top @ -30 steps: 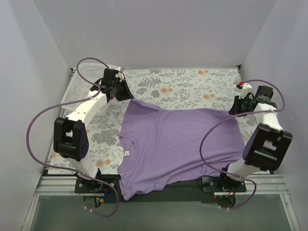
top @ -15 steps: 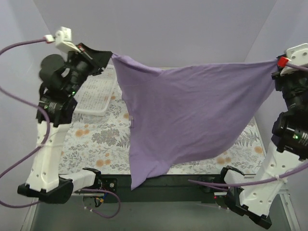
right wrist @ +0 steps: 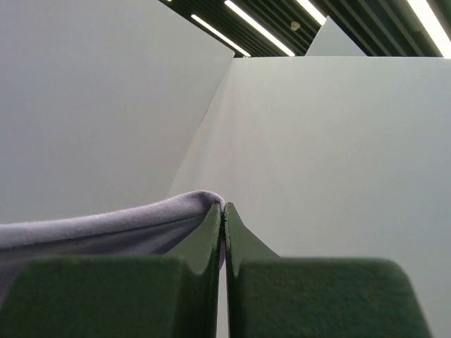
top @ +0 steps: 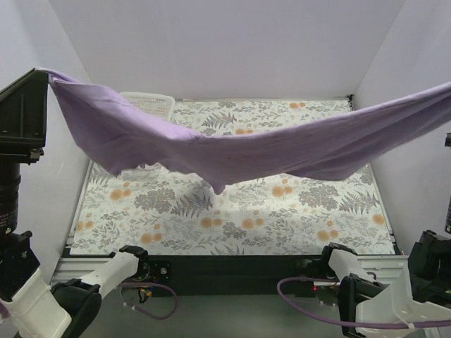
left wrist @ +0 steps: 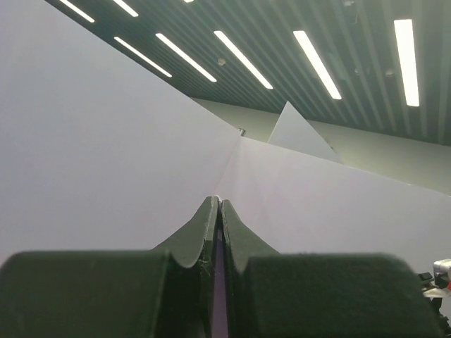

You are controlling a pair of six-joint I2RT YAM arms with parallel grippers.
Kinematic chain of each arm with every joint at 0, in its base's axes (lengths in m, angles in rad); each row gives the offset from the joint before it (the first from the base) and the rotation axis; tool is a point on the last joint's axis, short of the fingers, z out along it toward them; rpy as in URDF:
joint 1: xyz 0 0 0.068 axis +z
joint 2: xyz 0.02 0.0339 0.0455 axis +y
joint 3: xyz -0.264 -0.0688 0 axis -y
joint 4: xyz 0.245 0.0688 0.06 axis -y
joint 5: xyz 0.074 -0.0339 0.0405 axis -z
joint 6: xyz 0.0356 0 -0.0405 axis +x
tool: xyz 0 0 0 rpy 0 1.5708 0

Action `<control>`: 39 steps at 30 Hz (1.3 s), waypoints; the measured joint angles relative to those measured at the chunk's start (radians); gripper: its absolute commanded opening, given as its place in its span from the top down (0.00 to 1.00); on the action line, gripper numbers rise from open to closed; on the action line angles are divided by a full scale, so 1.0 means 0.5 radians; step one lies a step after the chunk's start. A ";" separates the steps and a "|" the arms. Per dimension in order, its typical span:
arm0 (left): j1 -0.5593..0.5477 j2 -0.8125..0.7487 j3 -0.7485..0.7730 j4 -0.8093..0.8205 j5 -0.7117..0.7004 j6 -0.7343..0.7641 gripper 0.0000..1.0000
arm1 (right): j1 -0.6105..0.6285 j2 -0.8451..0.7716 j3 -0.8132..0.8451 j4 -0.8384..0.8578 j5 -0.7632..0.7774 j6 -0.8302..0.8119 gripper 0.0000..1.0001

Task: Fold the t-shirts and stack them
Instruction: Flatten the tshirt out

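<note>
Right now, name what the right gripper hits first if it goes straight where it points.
Likely the white enclosure wall; depth is unclear. The right gripper is shut on the lavender t-shirt.

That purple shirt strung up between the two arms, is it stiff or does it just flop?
Probably very floppy: the t-shirt sags in the middle and a fold droops below. Likely light, since mere pinches at its edges by the left end effector and right end effector carry it.
</note>
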 measured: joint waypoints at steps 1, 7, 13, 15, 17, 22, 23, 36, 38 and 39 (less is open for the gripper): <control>0.000 0.000 0.015 0.005 0.000 -0.008 1.00 | 0.029 0.000 0.015 0.002 0.046 -0.012 0.99; 0.000 0.091 0.008 0.007 -0.003 -0.017 1.00 | 0.143 -0.002 -0.027 0.059 0.218 -0.089 0.99; 0.000 0.179 -0.328 0.051 -0.055 0.031 1.00 | 0.158 -0.093 -0.665 0.149 0.137 -0.093 0.99; 0.000 0.198 -0.570 0.117 -0.074 0.053 1.00 | 0.159 -0.147 -1.072 0.240 0.069 -0.083 0.99; 0.000 0.255 -0.809 0.172 -0.085 0.069 1.00 | 0.160 -0.195 -1.511 0.302 0.010 -0.073 0.99; 0.000 0.581 -1.463 0.452 -0.084 0.105 1.00 | 0.160 -0.166 -2.484 0.594 -0.117 -0.017 0.99; 0.001 0.700 -1.568 0.510 -0.078 0.108 1.00 | 0.160 -0.139 -2.663 0.729 -0.156 0.007 0.99; 0.008 2.323 -1.160 0.690 0.000 0.063 1.00 | 0.159 1.186 -2.903 1.688 -0.311 0.194 0.99; 0.010 2.387 -0.977 0.671 -0.019 0.060 1.00 | 0.158 1.309 -2.795 1.736 -0.298 0.220 0.99; 0.011 2.405 -0.892 0.670 -0.031 0.060 1.00 | 0.157 1.350 -2.752 1.752 -0.289 0.231 0.99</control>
